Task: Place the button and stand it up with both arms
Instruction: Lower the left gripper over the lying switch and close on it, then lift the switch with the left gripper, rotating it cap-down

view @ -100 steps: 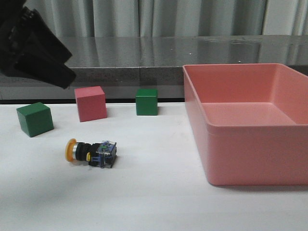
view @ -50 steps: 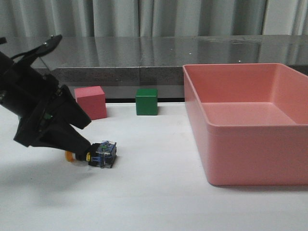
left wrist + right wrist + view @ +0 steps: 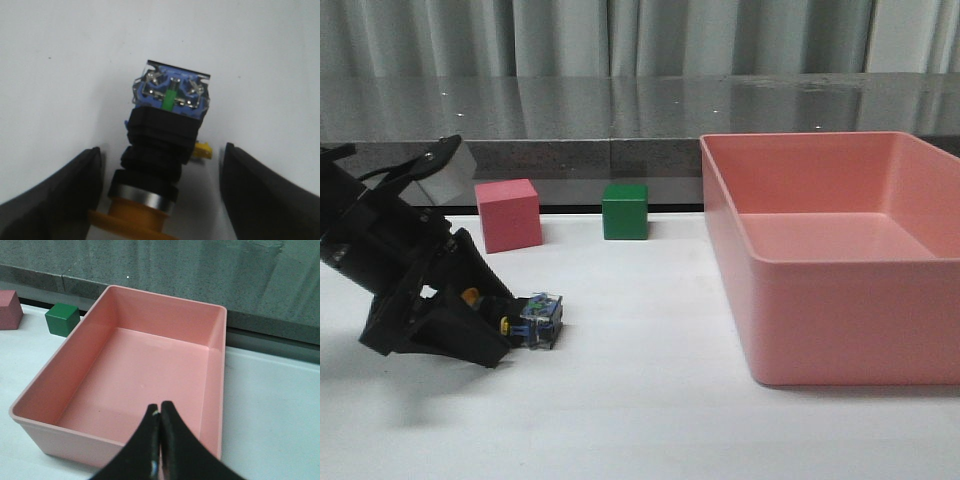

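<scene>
The button (image 3: 538, 321) lies on its side on the white table, left of centre. In the left wrist view its blue block base (image 3: 171, 93) points away from the wrist, and the black body, silver collar and yellow cap (image 3: 132, 225) run back toward it. My left gripper (image 3: 500, 322) is down at the table, open, with one finger (image 3: 55, 197) on each side of the button's cap end (image 3: 163, 150). A gap shows on the right side. My right gripper (image 3: 160, 409) is shut and empty, hovering over the pink bin, out of the front view.
A large pink bin (image 3: 750, 300) fills the right half of the table, and its rim (image 3: 65, 347) shows in the right wrist view. A pink cube (image 3: 508, 214) and a green cube (image 3: 625, 211) stand at the back, behind the button. A dark ledge runs behind the table.
My left arm came down from the upper left to the table, and its open fingers now straddle the button. The button has stayed where it lay. A green cube at the left is now covered by the arm.
</scene>
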Controlling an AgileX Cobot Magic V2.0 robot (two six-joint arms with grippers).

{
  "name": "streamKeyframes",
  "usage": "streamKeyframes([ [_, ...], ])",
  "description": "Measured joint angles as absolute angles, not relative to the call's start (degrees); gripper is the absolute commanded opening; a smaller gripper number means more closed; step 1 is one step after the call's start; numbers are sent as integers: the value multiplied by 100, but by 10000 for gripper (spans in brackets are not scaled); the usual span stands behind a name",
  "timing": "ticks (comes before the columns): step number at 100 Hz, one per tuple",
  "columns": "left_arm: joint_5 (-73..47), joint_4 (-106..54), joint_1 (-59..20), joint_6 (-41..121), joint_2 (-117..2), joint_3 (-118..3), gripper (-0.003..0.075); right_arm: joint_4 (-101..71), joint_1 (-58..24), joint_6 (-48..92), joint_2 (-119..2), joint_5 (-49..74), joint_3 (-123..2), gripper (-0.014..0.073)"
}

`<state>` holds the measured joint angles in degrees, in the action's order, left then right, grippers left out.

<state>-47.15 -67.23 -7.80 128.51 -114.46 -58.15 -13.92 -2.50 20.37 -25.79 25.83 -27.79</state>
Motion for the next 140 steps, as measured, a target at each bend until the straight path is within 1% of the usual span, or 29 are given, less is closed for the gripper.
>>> streamKeyframes([
  [8, -4723, -6748, -780, 12851, -11467, -5819, 298, -1392, -250, 2037, -2579, 2583, -2779, -62],
  [15, -4712, -6737, -780, 12861, -11469, -5828, 153, -1392, -250, 2037, -2579, 2583, -2779, -62],
  [17, -4712, -6710, -780, 12861, -11469, -5841, 126, -1392, -250, 2037, -2579, 2583, -2779, -62],
  [22, -4736, -6647, -780, 12861, -11469, -5853, 31, -1392, -250, 2037, -2579, 2583, -2779, -62],
  [27, -4734, -6547, -780, 12849, -11426, -5853, -19, -1392, -250, 2037, -2579, 2583, -2779, -62],
  [36, -4734, -6201, -780, 12615, -11301, -5875, -19, -1392, -250, 2037, -2579, 2583, -2779, -62],
  [46, -4816, -5479, -780, 11948, -11044, -6067, -19, -1392, -250, 2037, -2579, 2583, -2779, -62],
  [60, -5305, -4014, -851, 10612, -10520, -6704, -19, -1392, -250, 2037, -2579, 2583, -2779, -62],
  [70, -5623, -2648, -1075, 9480, -10213, -7301, -19, -1392, -250, 2037, -2579, 2583, -2779, -62],
  [86, -5910, -363, -1830, 7733, -10090, -8019, -19, -1392, -250, 2037, -2579, 2583, -2779, -62],
  [100, -6004, 1115, -2644, 6778, -10090, -8145, -19, -1392, -250, 2037, -2579, 2583, -2779, -62],
  [117, -6411, 2351, -3546, 6275, -10338, -8167, -19, -1392, -250, 2037, -2579, 2583, -2779, -62],
  [140, -6547, 3432, -4072, 6144, -11019, -8167, -18, -1392, -250, 2037, -2579, 2583, -2779, -62],
])
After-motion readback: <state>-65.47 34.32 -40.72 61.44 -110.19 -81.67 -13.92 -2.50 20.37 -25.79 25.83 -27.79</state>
